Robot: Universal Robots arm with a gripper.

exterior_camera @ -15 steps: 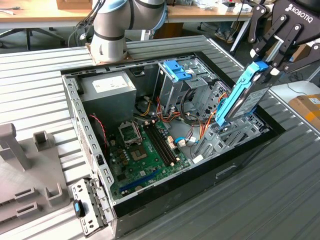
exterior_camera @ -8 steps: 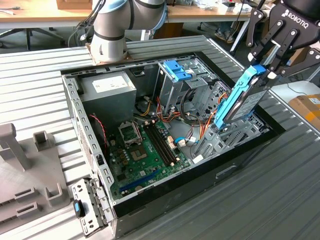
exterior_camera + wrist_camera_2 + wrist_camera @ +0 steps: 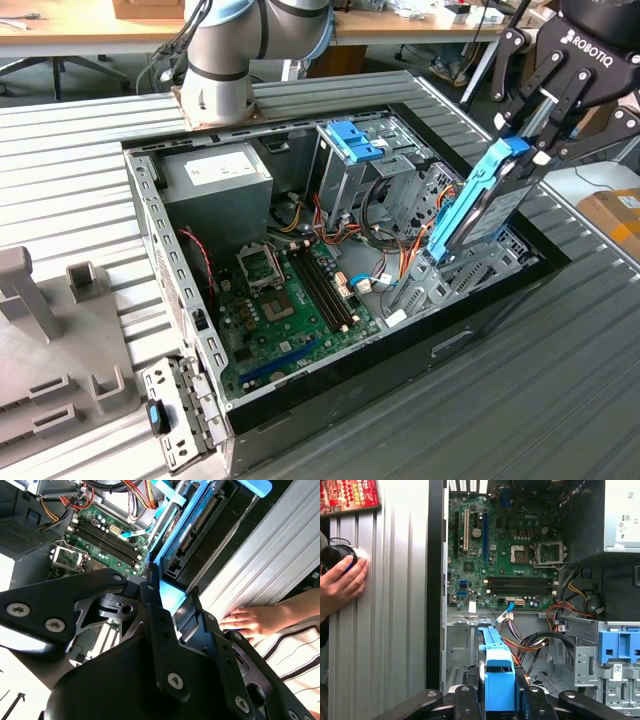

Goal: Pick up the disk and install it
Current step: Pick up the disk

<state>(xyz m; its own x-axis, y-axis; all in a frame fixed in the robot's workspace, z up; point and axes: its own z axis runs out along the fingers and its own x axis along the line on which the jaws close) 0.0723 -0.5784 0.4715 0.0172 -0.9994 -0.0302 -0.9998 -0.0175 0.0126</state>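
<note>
Tilted disk (image 3: pixel 492 215) clamped between the fingers (image 3: pixel 560 120), lower end seemingly just inside the open computer case (image 3: pixel 330 400)

open computer case (image 3: pixel 450 345), motherboard (image 3: pixel 275 325), power supply (image 3: pixel 215 185)

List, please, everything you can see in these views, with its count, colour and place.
table: one, ribbed silver, under everything
computer case: one, black, open, on the table
disk: one, silver-grey with blue rails, tilted, lower end in the case
motherboard: one, green, case floor
power supply: one, grey, inside case, exterior view's left
metal cage: one, silver, beside the power supply
latch: one, blue, atop the cage
cables: several, red, yellow, orange, beside the cage
fixture: one, grey, exterior view's left
person's hand: one, on the table
arm: one, grey, behind the case
gripper: one, black, shut on the disk's upper end
</note>
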